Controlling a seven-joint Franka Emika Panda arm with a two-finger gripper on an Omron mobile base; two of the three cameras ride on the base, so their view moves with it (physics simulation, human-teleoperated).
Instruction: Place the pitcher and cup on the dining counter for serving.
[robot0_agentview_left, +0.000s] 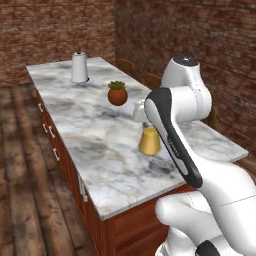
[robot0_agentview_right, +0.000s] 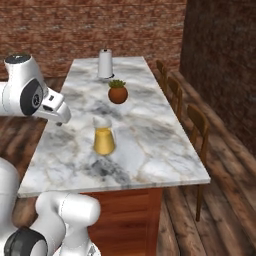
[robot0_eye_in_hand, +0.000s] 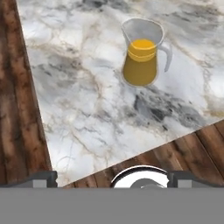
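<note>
Standing upright on the dining counter (robot0_agentview_right: 150, 145), the pitcher (robot0_agentview_right: 104, 136) sits near the front edge, bare marble all around. Gripper (robot0_eye_in_hand: 111, 180) jaws spread wide, apparently empty, above the counter's corner. Plant pot (robot0_agentview_right: 118, 92) well behind.

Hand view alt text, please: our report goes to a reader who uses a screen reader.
A clear glass pitcher of amber-yellow liquid stands upright on the white, grey-veined marble dining counter, near its corner, handle pointing right. Dark wooden floor shows beyond the counter's edges at left and lower right. The open gripper hangs apart from the pitcher, holding nothing.
</note>
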